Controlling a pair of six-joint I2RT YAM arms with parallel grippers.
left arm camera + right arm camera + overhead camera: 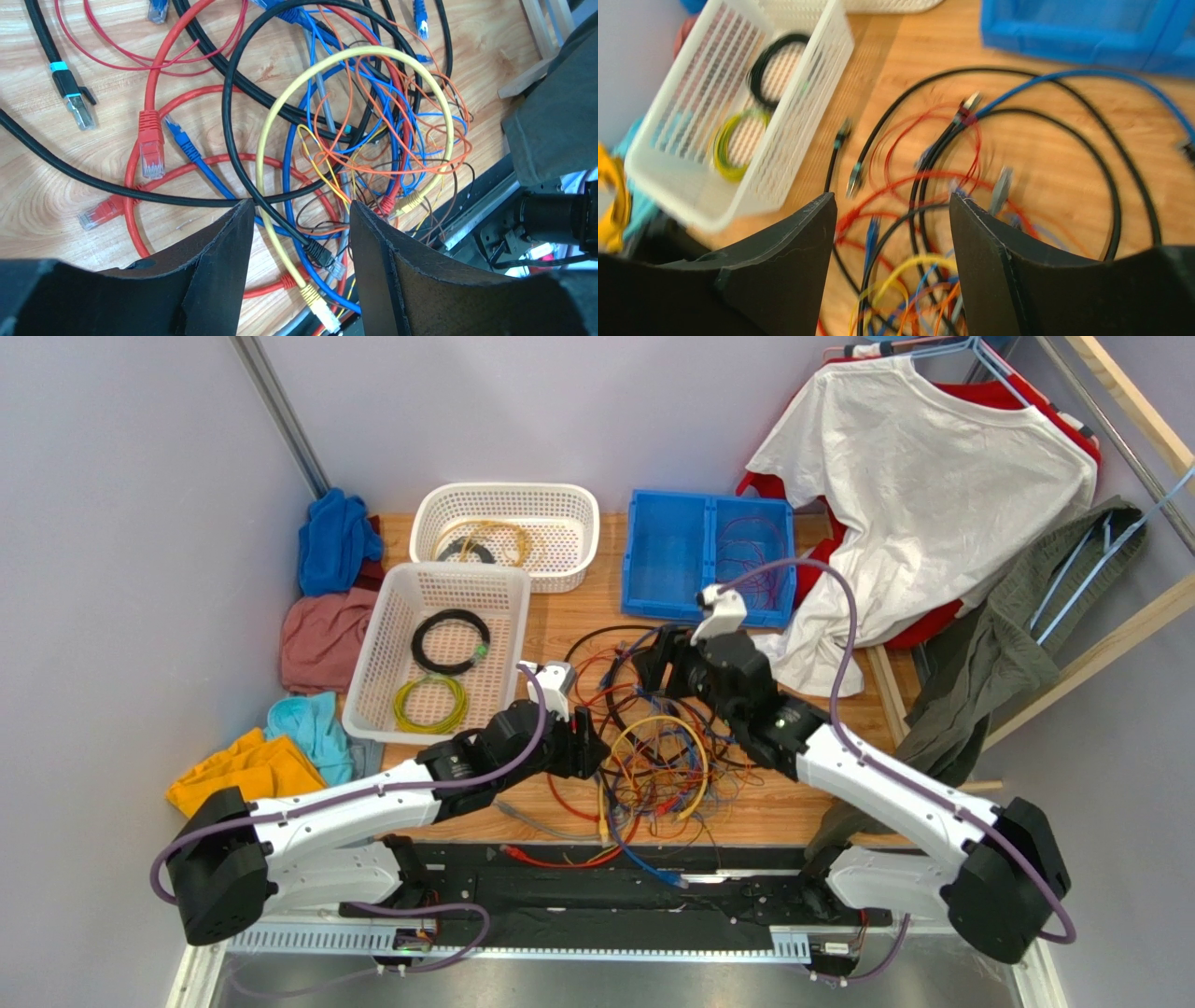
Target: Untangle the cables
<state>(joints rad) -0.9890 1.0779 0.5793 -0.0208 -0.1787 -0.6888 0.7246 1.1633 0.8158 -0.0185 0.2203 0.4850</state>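
The cables (657, 756) lie as a tangle of red, black, blue, yellow and orange wires on the wooden table between the two arms. My left gripper (586, 746) hovers at the tangle's left edge. In the left wrist view it (298, 206) stands open, with a black plug (319, 253) and a yellow cable (281, 245) on the table under the gap, nothing gripped. My right gripper (659, 665) hangs over the tangle's far side. In the blurred right wrist view it (892, 199) is open above black loops (927, 182) and red strands, holding nothing.
A white basket (376, 665) with a black and a yellow-green coil stands left of the tangle, a second white basket (568, 501) behind it. A blue bin (659, 553) sits at the back. Coloured cloths (330, 637) lie at left; clothes (912, 490) hang at right.
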